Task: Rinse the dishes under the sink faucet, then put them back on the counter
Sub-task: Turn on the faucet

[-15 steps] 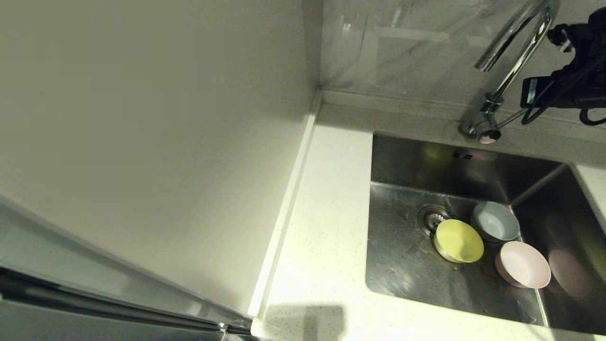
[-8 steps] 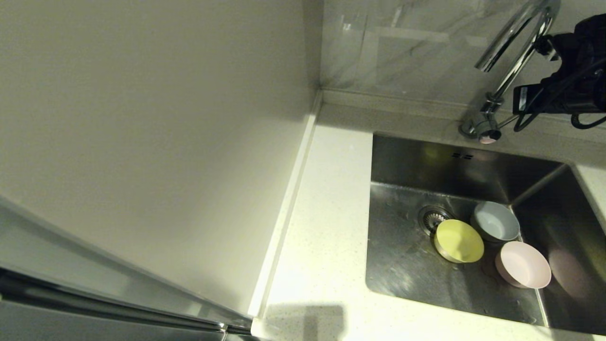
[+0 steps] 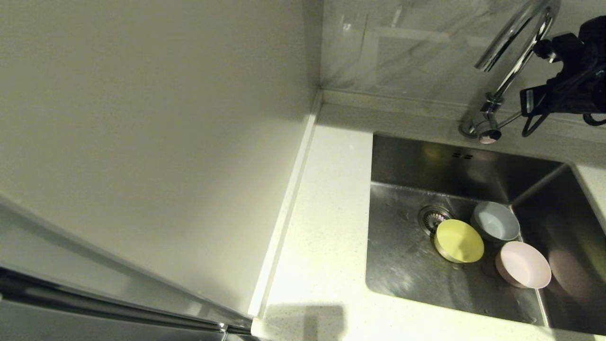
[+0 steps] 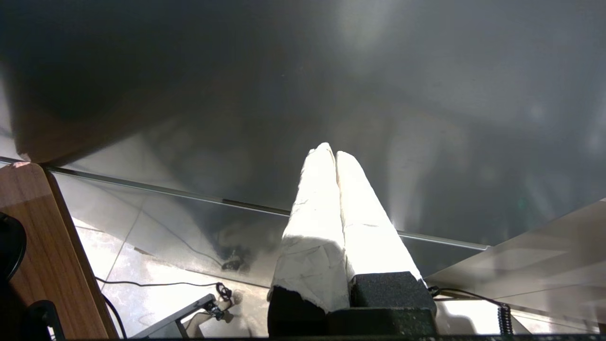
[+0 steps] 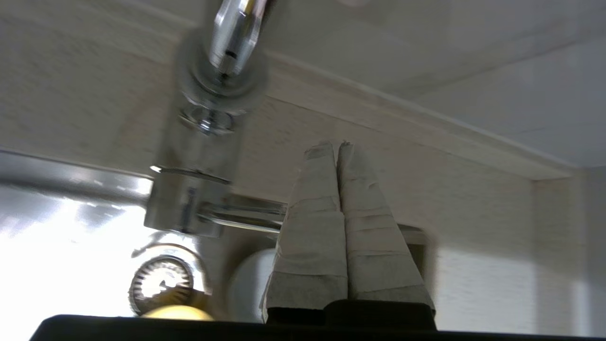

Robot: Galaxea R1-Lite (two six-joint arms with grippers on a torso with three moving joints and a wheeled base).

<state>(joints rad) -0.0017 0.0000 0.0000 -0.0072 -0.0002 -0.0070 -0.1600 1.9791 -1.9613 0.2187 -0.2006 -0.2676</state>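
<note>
- Step in hand, as judged: opening the water. The right gripper, jaws pressed together and holding nothing, hangs beside the faucet, just above its side lever.
- Next move calls for a nudge of the closed jaws against that thin lever; whether they touch it cannot be told. No water runs from the spout.
- The three dishes lie well below the jaws on the floor of the sink: yellow-green bowl by the drain, grey-blue bowl touching it, pink bowl just beside.
- The table carries no dish.
- Left gripper is parked away from the sink, jaws shut and empty.
</note>
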